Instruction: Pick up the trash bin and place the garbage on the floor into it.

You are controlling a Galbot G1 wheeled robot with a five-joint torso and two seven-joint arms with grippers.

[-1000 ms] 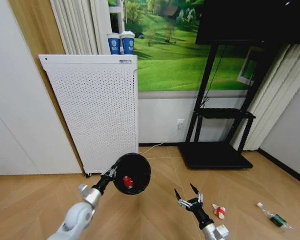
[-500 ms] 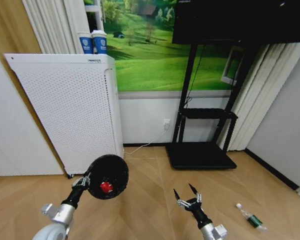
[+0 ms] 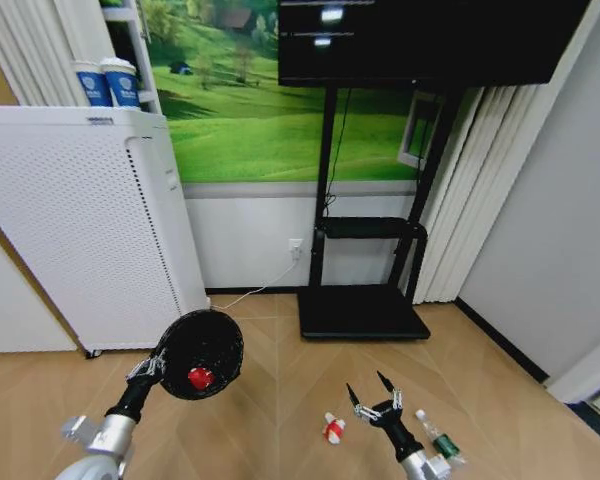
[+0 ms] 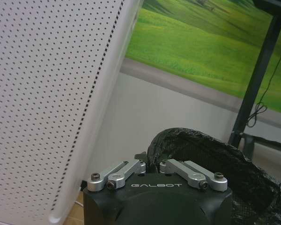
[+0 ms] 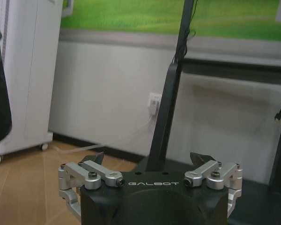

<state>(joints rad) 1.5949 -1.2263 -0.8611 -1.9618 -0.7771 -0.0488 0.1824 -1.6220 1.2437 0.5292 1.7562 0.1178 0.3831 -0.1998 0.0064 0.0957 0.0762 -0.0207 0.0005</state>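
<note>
Left gripper (image 3: 150,366) jaws clamped on round black wire-mesh trash bin (image 3: 200,353) rim, carried tilted, mouth forward for loading. Right gripper (image 3: 374,400) jaws spread, empty, above red-and-white crumpled wrapper (image 3: 331,429) on parquet floor (image 3: 280,420).

The bin (image 3: 202,352) is black wire mesh. The floor (image 3: 280,420) is smooth tan wood parquet. The cabinet (image 3: 70,230) is matt white perforated sheet.
</note>
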